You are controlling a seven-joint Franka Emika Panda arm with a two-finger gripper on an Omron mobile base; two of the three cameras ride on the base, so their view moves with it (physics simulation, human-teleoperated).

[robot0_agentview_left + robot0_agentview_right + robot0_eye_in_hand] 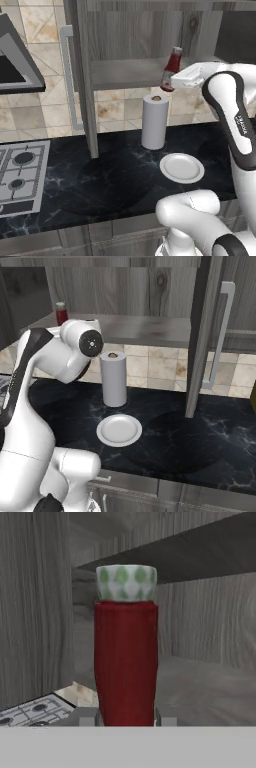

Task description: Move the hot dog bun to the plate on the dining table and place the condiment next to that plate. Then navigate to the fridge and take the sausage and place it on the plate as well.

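Observation:
The condiment (172, 68) is a slim red bottle with a pale cap, and my gripper (168, 83) is shut on its lower body. It hangs tilted at the front edge of the open cabinet's wooden shelf (125, 74), just above the paper towel roll. In the hand view the condiment (126, 662) stands straight up between my two fingertips (86, 717), its green-patterned cap at the top. In the right base view its red top (61, 313) peeks out behind my arm's wrist.
A paper towel roll (154, 121) stands on the black marble counter (115, 180), with a plain white plate (181, 167) in front of it. The open cabinet door (80, 75) hangs to the left. Further left are a stove (20, 175) and a range hood (17, 65).

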